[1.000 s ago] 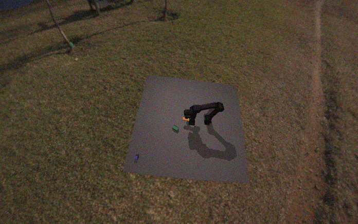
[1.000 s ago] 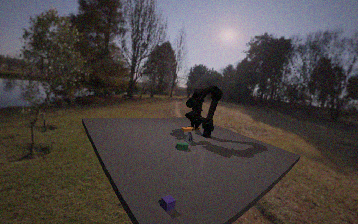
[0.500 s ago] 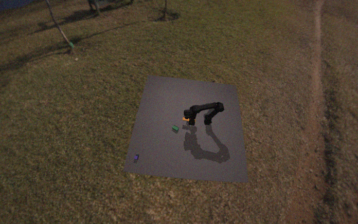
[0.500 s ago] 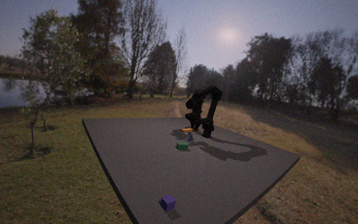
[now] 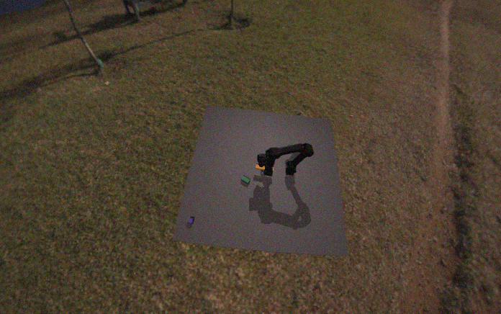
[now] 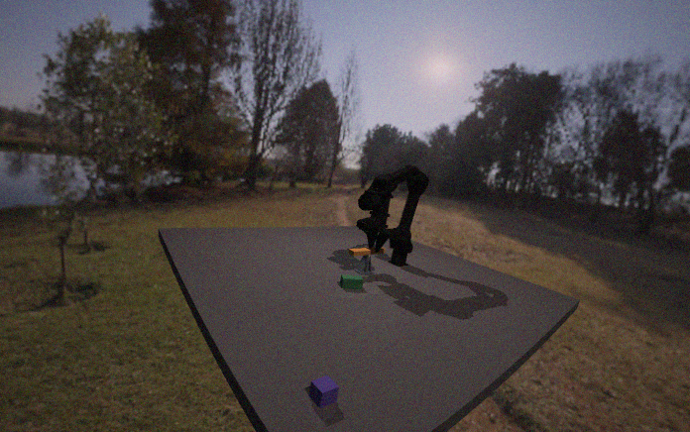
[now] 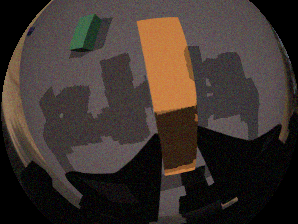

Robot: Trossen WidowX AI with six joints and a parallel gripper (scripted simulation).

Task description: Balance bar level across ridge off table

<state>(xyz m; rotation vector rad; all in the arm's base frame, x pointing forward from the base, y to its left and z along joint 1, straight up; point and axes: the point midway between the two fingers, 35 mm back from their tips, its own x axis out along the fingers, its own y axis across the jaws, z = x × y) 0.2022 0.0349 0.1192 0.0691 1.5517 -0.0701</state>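
Observation:
The orange bar (image 5: 260,168) (image 6: 359,252) (image 7: 167,65) is off the table and looks about level. My gripper (image 6: 376,248) (image 7: 177,133) is shut on the bar, its fingers on both long sides and pointing down. The small grey ridge (image 6: 366,265) stands on the table under the bar in the exterior view. The bar's underside is at or just above the ridge's top; I cannot tell whether they touch. In the wrist view the bar hides the ridge.
A green block (image 5: 245,179) (image 6: 351,282) (image 7: 86,34) lies on the grey table (image 5: 229,137) (image 6: 265,315) close to the ridge. A purple block (image 5: 191,220) (image 6: 324,390) lies far off near a table corner. The arm's base stands beside the bar.

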